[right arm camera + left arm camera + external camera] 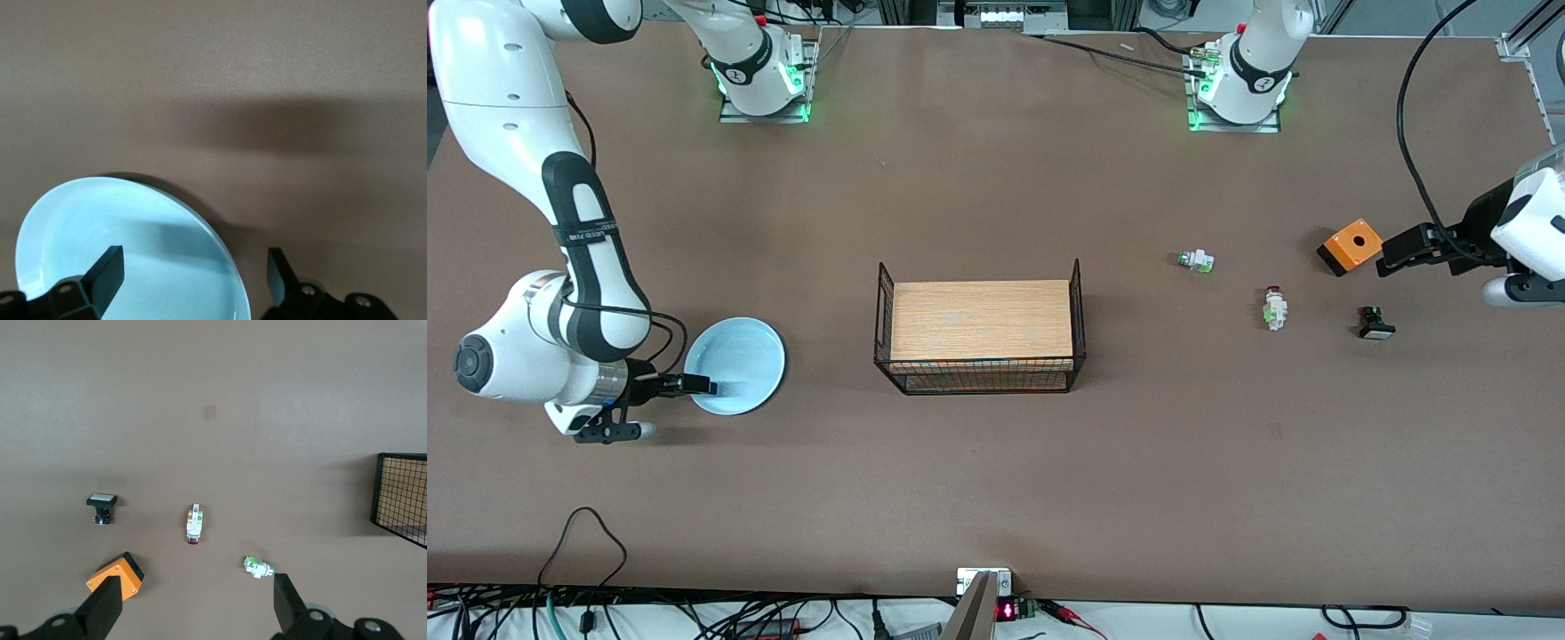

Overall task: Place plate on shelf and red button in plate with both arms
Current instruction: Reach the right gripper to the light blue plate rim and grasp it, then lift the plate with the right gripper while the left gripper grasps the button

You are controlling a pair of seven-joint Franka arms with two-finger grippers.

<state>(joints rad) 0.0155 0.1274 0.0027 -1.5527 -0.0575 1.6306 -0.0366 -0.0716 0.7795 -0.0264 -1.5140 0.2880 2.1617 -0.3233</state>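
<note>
The pale light-blue plate [735, 365] lies flat on the table toward the right arm's end. My right gripper [694, 387] is open at the plate's rim. In the right wrist view one finger is over the plate [127, 247] and the other is outside the rim. The red button [1274, 307] lies on its side on the table toward the left arm's end, also in the left wrist view [193, 525]. My left gripper [1396, 253] is open and empty beside an orange box, apart from the button.
A wire rack with a wooden top [983, 333] stands mid-table. An orange box [1352, 246], a white piece with a green/silver tip [1195, 260] and a small black-and-white piece [1375, 324] lie around the red button.
</note>
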